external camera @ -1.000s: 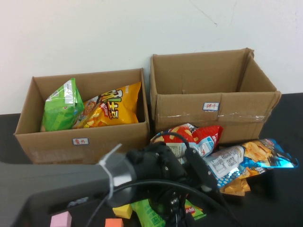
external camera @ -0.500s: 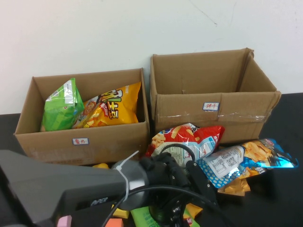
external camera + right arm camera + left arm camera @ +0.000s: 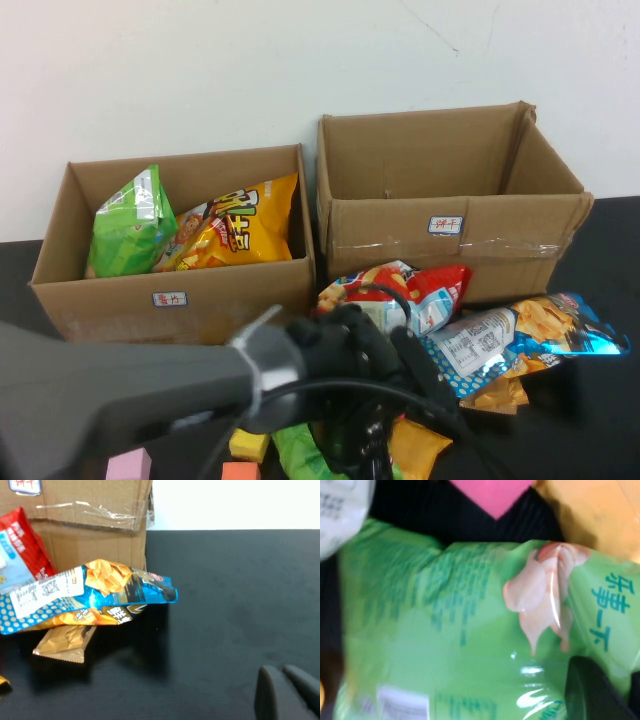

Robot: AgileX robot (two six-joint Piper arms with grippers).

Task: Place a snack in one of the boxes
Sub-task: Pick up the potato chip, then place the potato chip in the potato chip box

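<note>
The left gripper (image 3: 365, 455), at the table's near edge, has its fingers clamped on the green snack bag (image 3: 470, 645). The right gripper (image 3: 282, 692), fingers closed on nothing, hovers over bare table (image 3: 240, 590) near the blue chip bag (image 3: 95, 597).

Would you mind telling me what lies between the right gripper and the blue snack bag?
Only bare black table separates the shut right gripper from the blue snack bag, as the right wrist view shows.

Robot test lab setup, bare white wall (image 3: 200, 60), black tabletop (image 3: 240, 605), labelled cardboard boxes (image 3: 450, 200), staged snack bags (image 3: 520, 335)
</note>
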